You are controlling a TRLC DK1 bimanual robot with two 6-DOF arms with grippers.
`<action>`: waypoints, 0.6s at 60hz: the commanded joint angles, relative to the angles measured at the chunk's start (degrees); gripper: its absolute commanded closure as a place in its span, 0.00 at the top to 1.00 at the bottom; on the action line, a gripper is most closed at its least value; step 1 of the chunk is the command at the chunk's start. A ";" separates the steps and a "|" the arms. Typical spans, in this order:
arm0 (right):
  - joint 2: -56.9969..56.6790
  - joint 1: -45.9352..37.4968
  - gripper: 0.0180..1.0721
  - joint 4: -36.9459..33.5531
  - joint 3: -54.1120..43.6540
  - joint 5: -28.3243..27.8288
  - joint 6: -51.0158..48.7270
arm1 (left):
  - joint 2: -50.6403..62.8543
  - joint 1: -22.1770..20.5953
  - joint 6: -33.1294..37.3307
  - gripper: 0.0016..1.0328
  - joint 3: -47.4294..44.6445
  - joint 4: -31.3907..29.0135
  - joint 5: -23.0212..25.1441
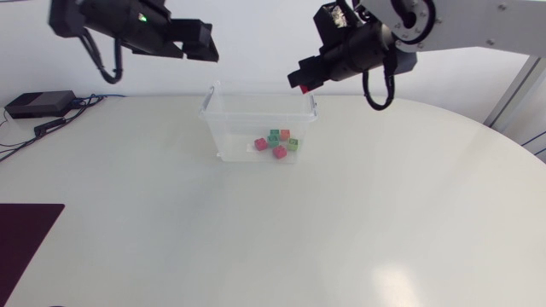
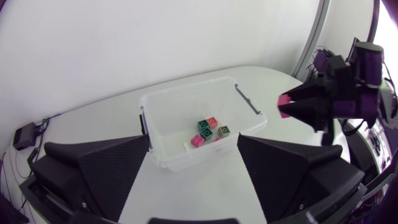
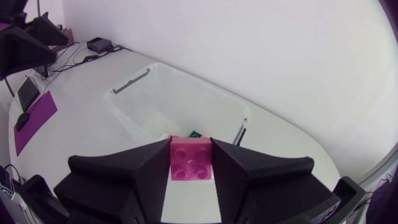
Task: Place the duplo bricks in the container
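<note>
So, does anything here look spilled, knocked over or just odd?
Nothing stands out. The clear container stands upright on the table with several bricks lying loose inside. The right gripper holds one pink brick squarely between its fingers, in the air by it. No brick lies on the table outside.

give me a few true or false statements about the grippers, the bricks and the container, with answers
1. The right gripper is shut on a pink plastic duplo brick. True.
2. The left gripper holds a green brick. False: it is open and empty.
3. The clear plastic container is empty. False: several coloured bricks lie in it.
4. The container stands on the white table. True.
</note>
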 commanded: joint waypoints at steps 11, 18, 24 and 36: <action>11.34 1.16 0.32 4.46 9.23 0.51 0.65 | -10.43 0.54 0.99 0.97 -11.64 -2.19 0.25; 18.37 1.07 0.87 4.55 14.15 1.65 -0.40 | -15.26 0.54 0.99 0.97 -16.12 -2.19 0.25; 20.39 1.16 0.96 4.63 15.29 2.62 -0.75 | -19.75 0.98 1.17 0.97 -19.72 -2.10 0.16; 11.69 0.37 0.96 6.13 7.65 2.62 -0.75 | -26.86 4.58 2.57 0.97 -23.68 -2.19 0.07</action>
